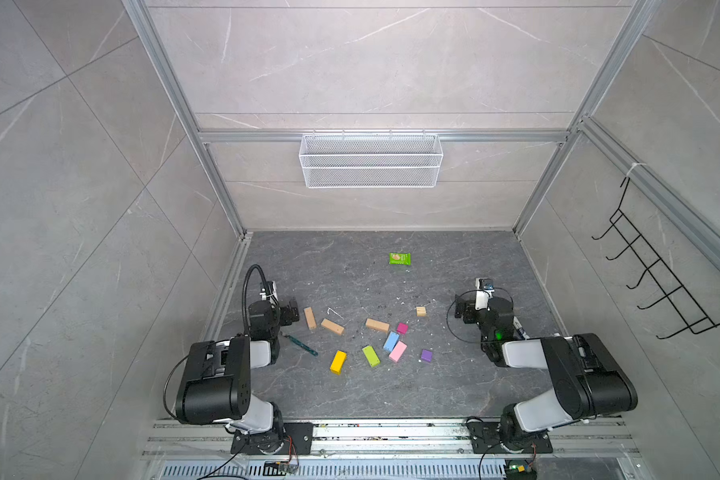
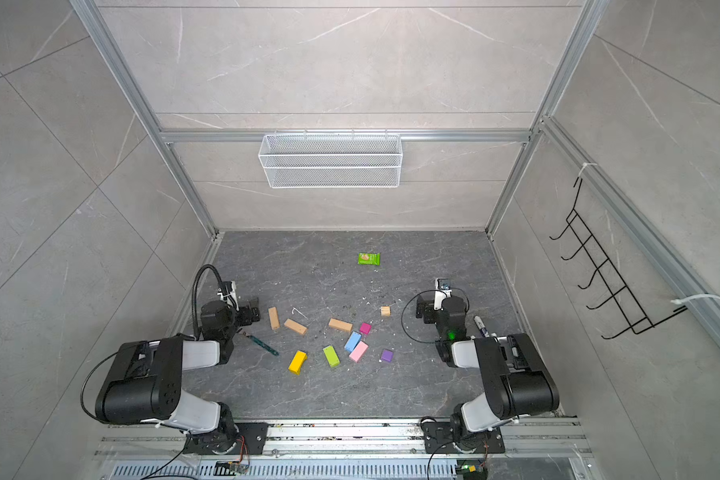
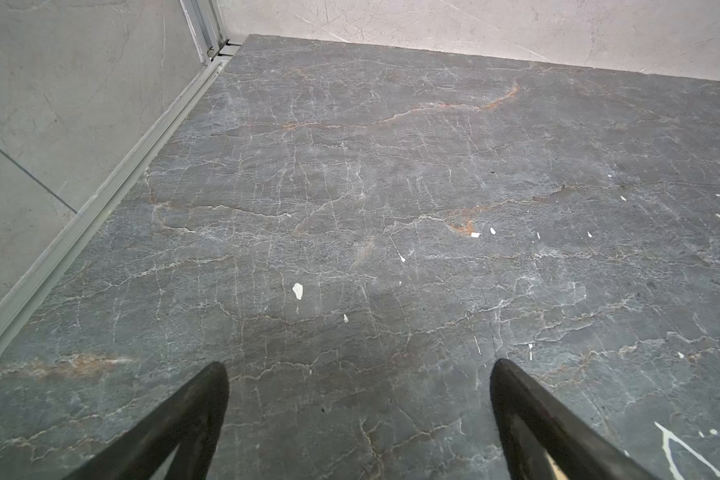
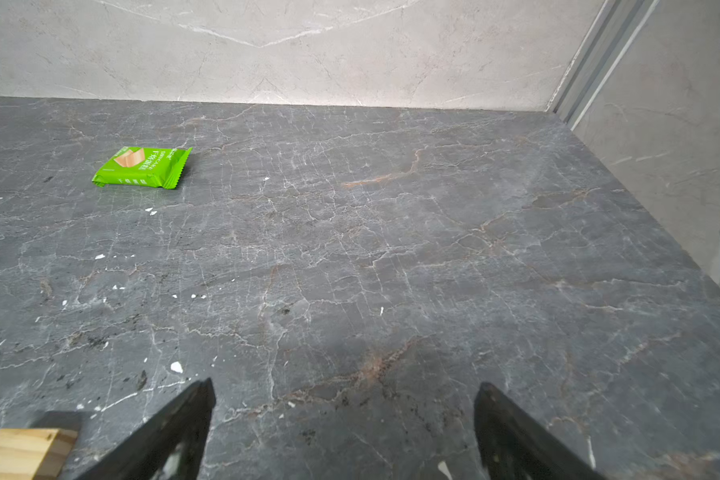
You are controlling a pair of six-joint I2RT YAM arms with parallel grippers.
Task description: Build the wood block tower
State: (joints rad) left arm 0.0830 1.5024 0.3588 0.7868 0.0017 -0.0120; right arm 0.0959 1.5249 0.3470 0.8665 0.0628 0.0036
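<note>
The wood blocks lie scattered flat on the dark table, none stacked, so no tower is in view. Three tan bars point(image 1: 309, 318) point(image 1: 332, 326) point(image 1: 377, 325) lie mid-table, with a small tan cube point(image 1: 421, 311) point(image 4: 21, 453) further right. Nearer the front are yellow point(image 1: 338, 362), lime point(image 1: 371, 356), light blue point(image 1: 390, 341), pink point(image 1: 398, 351), magenta point(image 1: 402, 328) and purple point(image 1: 426, 355) blocks. My left gripper point(image 1: 292, 309) point(image 3: 358, 365) is open over bare table, left of the tan bars. My right gripper point(image 1: 460, 309) point(image 4: 344, 386) is open and empty, right of the tan cube.
A green snack packet point(image 1: 400, 259) point(image 4: 142, 166) lies toward the back of the table. A thin teal stick point(image 1: 302, 345) lies by the left arm. A white wire basket point(image 1: 371, 160) hangs on the back wall and a black hook rack point(image 1: 657, 286) on the right wall.
</note>
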